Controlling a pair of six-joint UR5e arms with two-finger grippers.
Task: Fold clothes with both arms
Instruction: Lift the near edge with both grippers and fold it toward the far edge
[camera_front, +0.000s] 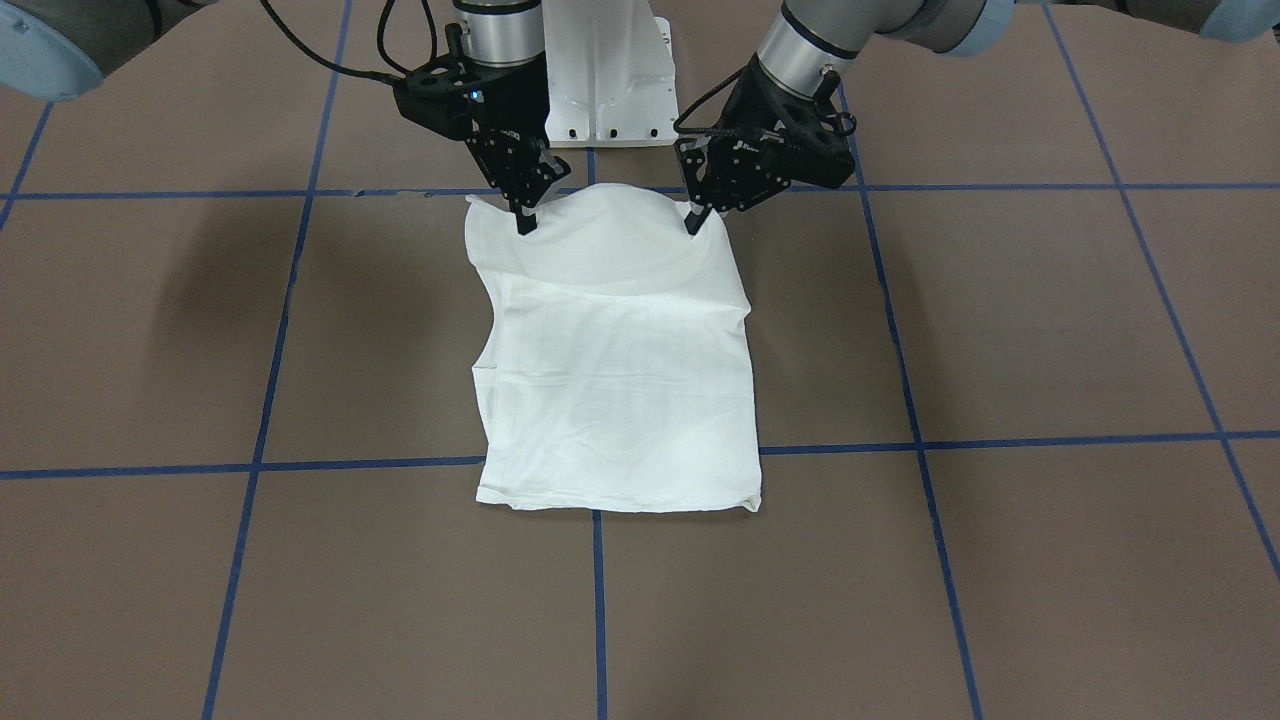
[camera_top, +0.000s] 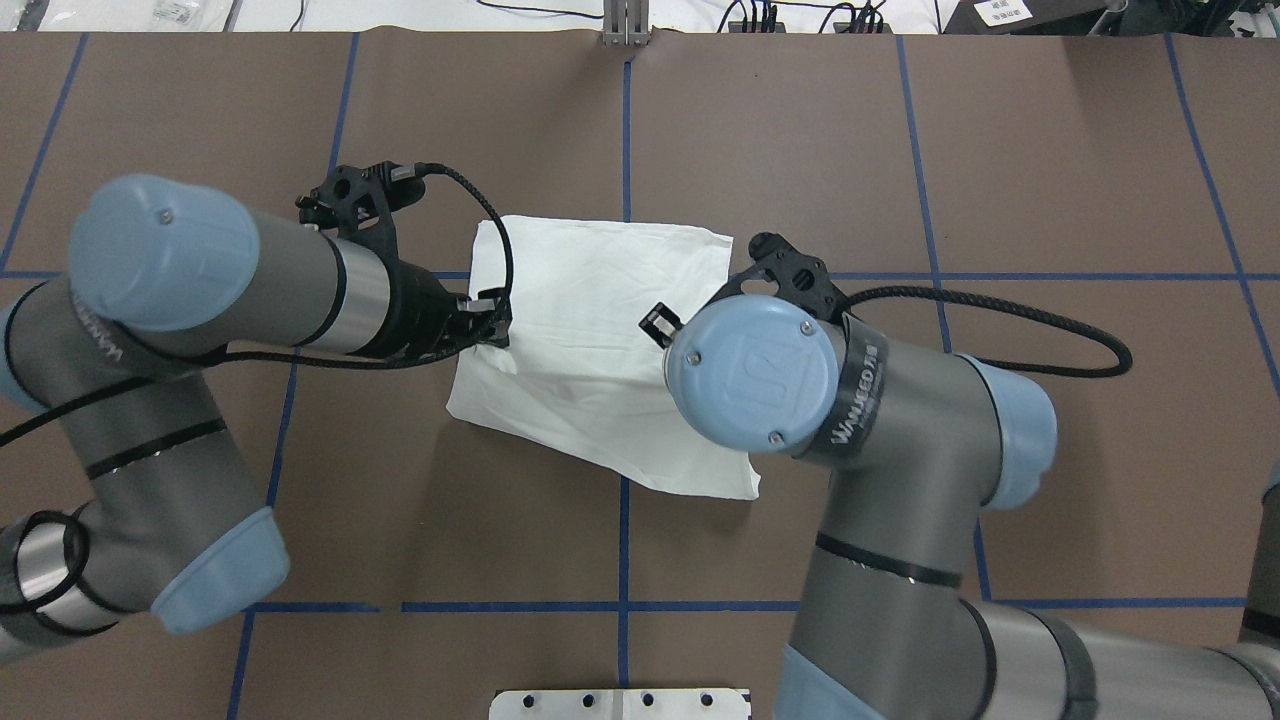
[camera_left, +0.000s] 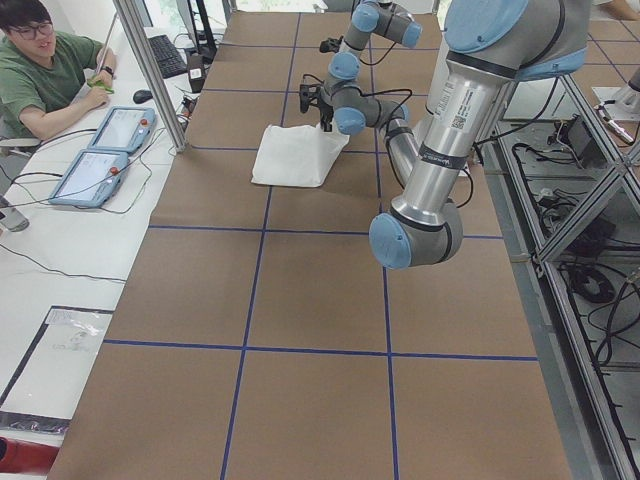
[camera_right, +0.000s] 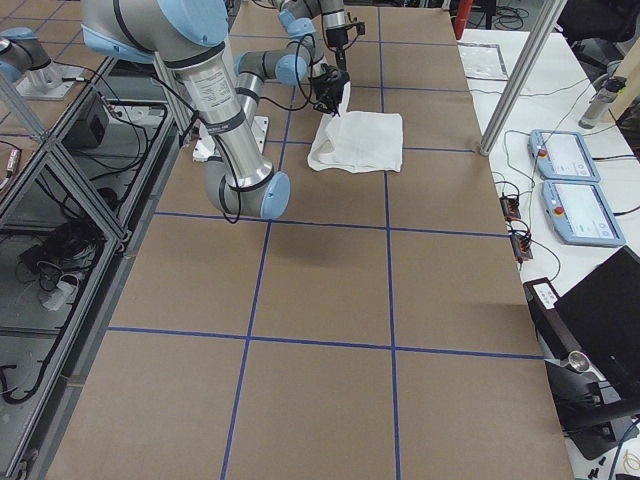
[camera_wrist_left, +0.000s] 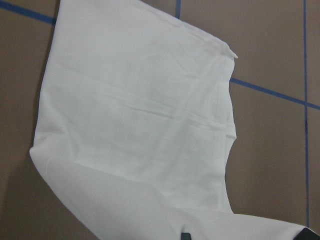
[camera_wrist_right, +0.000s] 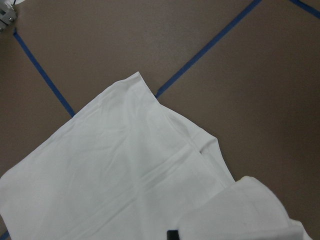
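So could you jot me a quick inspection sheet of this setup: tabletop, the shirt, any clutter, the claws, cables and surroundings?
Surface: brown table marked with a blue tape grid.
Job's things: white shirt folded to a rough rectangle, with the edge nearest the robot lifted.
Clutter: nothing seen on the table.
Grippers: left gripper and right gripper each pinch a corner of the lifted edge.
Cables: a black cable loops from each wrist.
Surroundings: a person sits at a side desk with two tablets.
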